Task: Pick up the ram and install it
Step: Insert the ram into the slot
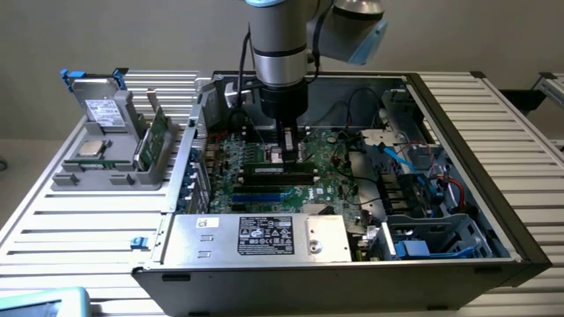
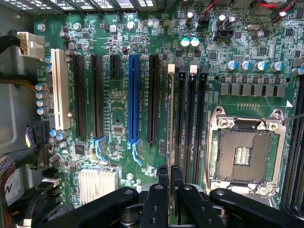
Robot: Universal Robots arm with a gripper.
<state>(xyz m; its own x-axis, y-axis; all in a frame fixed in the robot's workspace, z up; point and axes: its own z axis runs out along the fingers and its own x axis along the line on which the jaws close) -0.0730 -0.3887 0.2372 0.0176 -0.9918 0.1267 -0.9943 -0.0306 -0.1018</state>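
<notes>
One step short of finished, judging by how things lie. Found the gripper (image 1: 286, 153) low inside the open computer case (image 1: 493, 172), over the middle of the motherboard (image 2: 118, 95), right at the bank of memory slots.

Logged the claw as nearly shut: fingers (image 2: 163, 176) pinched on the upper edge of the ram (image 1: 280, 170), with just a sliver of gap between them in the wrist view.

Placed the ram long edge down, lined up along the memory slot nearest the black expansion slots. Cannot tell whether fully pressed home, nor whether the white end clip (image 2: 171, 68) has snapped in.

Done, by judgement: pick-up and carry to the slot. Left, as far as can be told: full seating, and letting go.

Neighbouring memory slots look bare. Processor socket (image 2: 244, 152) empty, at the far side of the slot bank from the expansion slots.

Also noted on the table (image 1: 53, 231), off the case's side toward the exterior view's left: grey holder (image 1: 105, 179) carrying a second green board (image 1: 156, 137) on edge, a square silver processor chip (image 1: 91, 148) and a drive box (image 1: 105, 109).
</notes>
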